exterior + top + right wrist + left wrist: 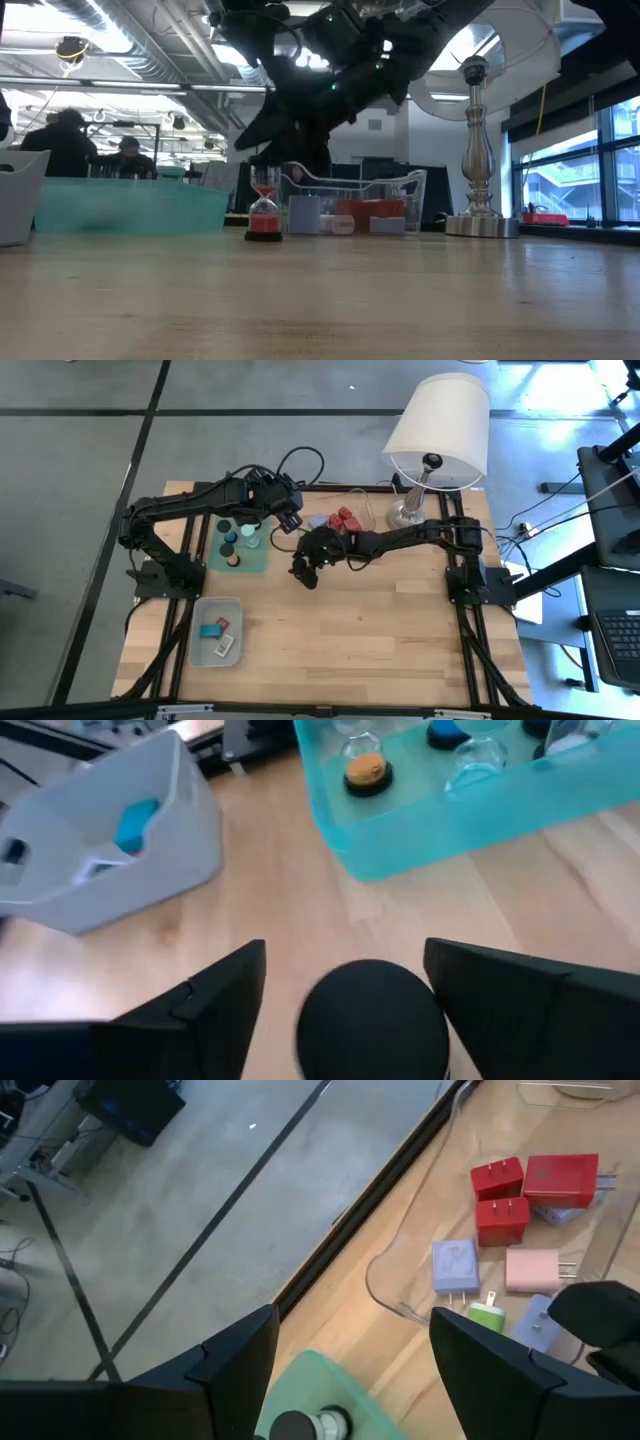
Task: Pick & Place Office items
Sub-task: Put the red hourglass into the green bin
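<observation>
The tabletop (380, 630) is pale wood with a visible grain. On it, between the open fingers of the right gripper (345, 1005), stands a small sand timer (264, 215) with a round black cap, glass waist and black base; the fingers appear clear of it. Nearby, glossy red (497, 1178), lilac (455, 1265) and pink (532, 1270) plug blocks lie in a clear tray (405, 190). The left gripper (345, 1370) hangs open high up by the far right corner of the green tray. No writing is legible.
</observation>
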